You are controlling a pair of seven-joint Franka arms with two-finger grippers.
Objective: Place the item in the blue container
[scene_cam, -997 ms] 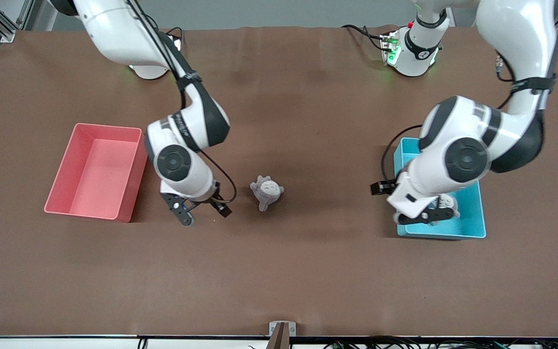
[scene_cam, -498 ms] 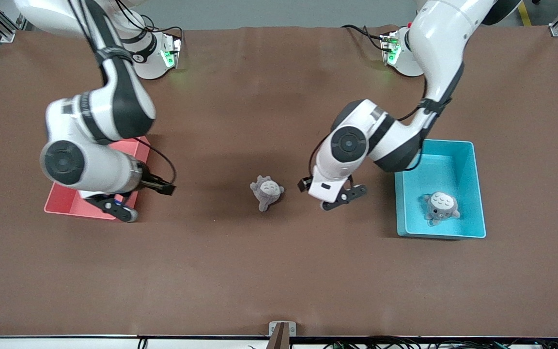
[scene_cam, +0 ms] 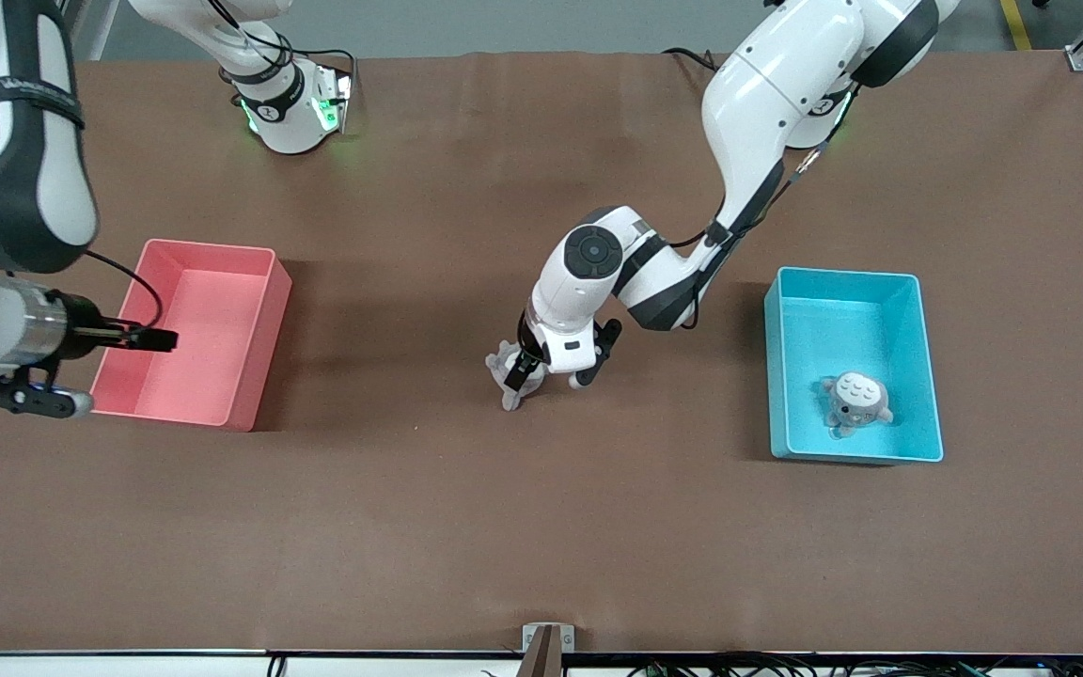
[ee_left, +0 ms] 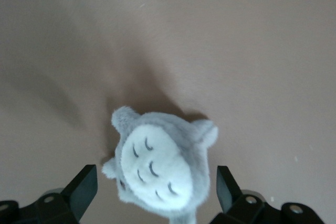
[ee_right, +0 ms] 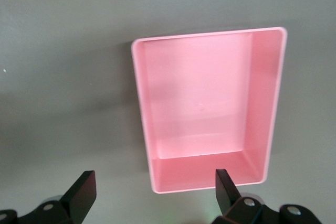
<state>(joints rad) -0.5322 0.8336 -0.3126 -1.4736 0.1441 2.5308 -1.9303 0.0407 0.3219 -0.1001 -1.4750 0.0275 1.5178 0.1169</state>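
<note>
Your left tool (scene_cam: 549,369) sits at the frame's center over the grey plush toy (scene_cam: 507,369) on the brown counter (scene_cam: 541,527), fingers (ee_left: 84,190) spread apart on either side of it. The blue container (scene_cam: 918,310), at middle right, holds a second plush (scene_cam: 855,400). Your right tool (scene_cam: 29,395), at the middle-left edge beside the pink bin (scene_cam: 264,310), is also spread apart and empty.

The left gripper (scene_cam: 549,369) is held low at mid-counter, fingers (ee_left: 84,190) spread; the right gripper (scene_cam: 29,400) is raised, fingers (ee_right: 81,192) parted.
</note>
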